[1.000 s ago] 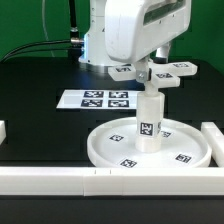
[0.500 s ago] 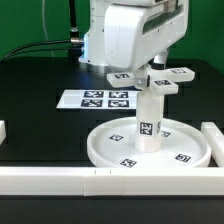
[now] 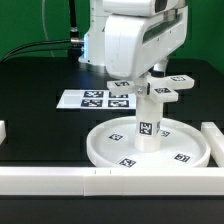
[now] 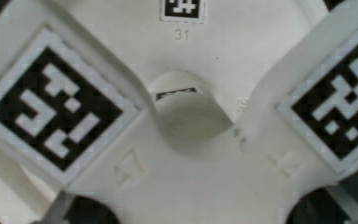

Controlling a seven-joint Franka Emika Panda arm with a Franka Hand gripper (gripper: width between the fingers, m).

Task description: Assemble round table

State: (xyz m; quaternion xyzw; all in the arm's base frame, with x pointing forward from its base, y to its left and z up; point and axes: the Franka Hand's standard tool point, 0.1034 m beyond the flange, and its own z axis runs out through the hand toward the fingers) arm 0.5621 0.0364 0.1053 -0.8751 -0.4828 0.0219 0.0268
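Observation:
The large round rimmed disc (image 3: 104, 150) lies flat on the black table, in the near part of the exterior view. The short thick post (image 3: 148, 122) stands upright at its middle, with a tag facing the camera. The small cross-shaped piece (image 3: 152, 89) sits level on top of the post, its tagged arms spread out. My gripper (image 3: 150, 76) comes straight down on the cross-shaped piece and is shut on it. In the wrist view the cross-shaped piece (image 4: 185, 120) fills the picture, with my gripper (image 4: 194, 208) at its edge. The fingertips are mostly hidden.
The marker board (image 3: 103, 99) lies flat behind the disc, toward the exterior view's left. A long white rail (image 3: 60, 181) runs along the front edge. Another rail (image 3: 214, 138) stands at the exterior view's right, and a short end (image 3: 3, 131) at its left.
The hand has moved down with the cross-shaped piece, whose arms have sunk slightly. The disc and post have not moved.

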